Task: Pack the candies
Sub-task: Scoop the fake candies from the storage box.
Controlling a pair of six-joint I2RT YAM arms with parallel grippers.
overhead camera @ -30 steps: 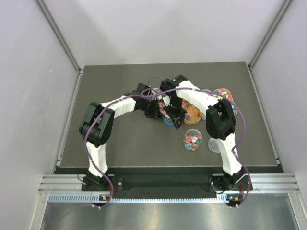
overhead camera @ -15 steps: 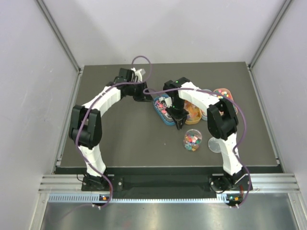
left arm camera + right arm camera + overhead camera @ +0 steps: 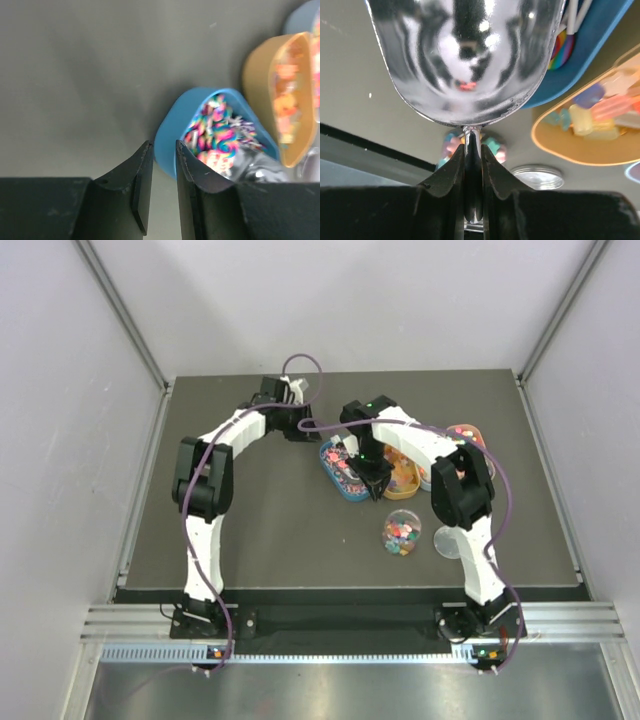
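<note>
**Candies (image 3: 216, 131) lie in oval trays mid-desk, with a scoop (image 3: 465, 55) held over them.**

Rainbow swirls and pink-white bits fill the blue tray (image 3: 167, 136). Orange and yellow gummies sit in the orange tray (image 3: 255, 75) just beside it, and a third tray (image 3: 472, 428) of mixed colours lies further right. More candies are in the clear jar (image 3: 401, 532), which stands on the desk (image 3: 250, 510) nearer the arm bases, its lid (image 3: 450, 543) flat beside it. The right gripper (image 3: 472, 152) has its jaws pinching the scoop's thin handle, and the shiny bowl hangs over the blue tray. The left gripper (image 3: 162, 147) is at that tray's outer end. Its jaws are a little spread with nothing between them, and whether they touch the rim cannot be told.
</note>
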